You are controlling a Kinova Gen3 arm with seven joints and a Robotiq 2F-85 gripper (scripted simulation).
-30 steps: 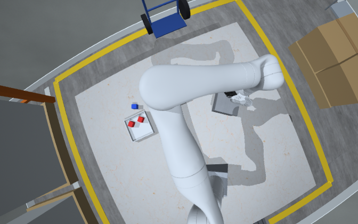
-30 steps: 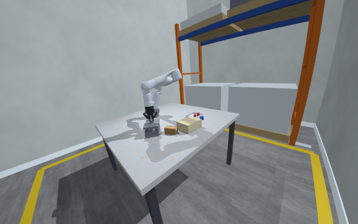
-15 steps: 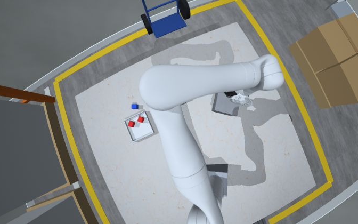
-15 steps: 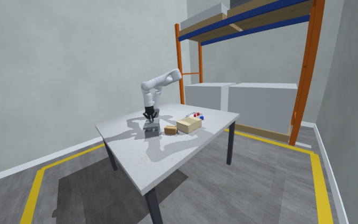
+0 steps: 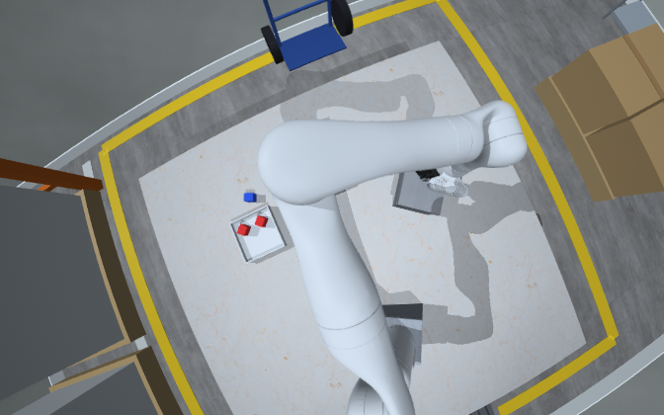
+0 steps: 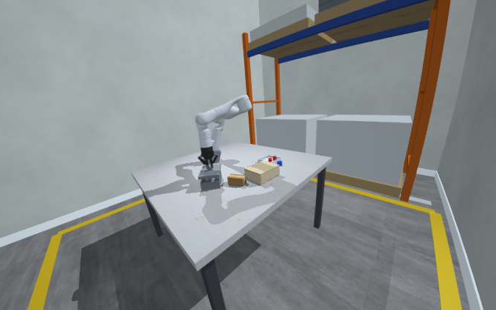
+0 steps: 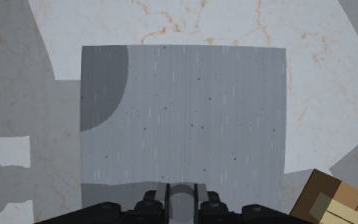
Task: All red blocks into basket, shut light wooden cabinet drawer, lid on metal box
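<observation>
Above metal box (image 6: pixel 210 184), lid (image 5: pixel 416 196) (image 6: pixel 209 173) (image 7: pixel 191 115); seating unclear. Gripper (image 5: pixel 427 175) (image 6: pixel 209 166) (image 7: pixel 181 198) pinching its round knob (image 7: pixel 182 206). Looks stiff, perhaps slick metal, modest weight; knob best hold, centred, level.

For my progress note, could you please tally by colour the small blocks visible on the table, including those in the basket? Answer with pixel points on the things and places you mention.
Red blocks (image 5: pixel 261 220) (image 6: pixel 274 157): 2, both in the basket (image 5: pixel 277 226)
Blue blocks (image 5: pixel 249 197) (image 6: pixel 279 163): 1, outside it
Total: 3 visible; any hidden blocks cannot be counted.
</observation>
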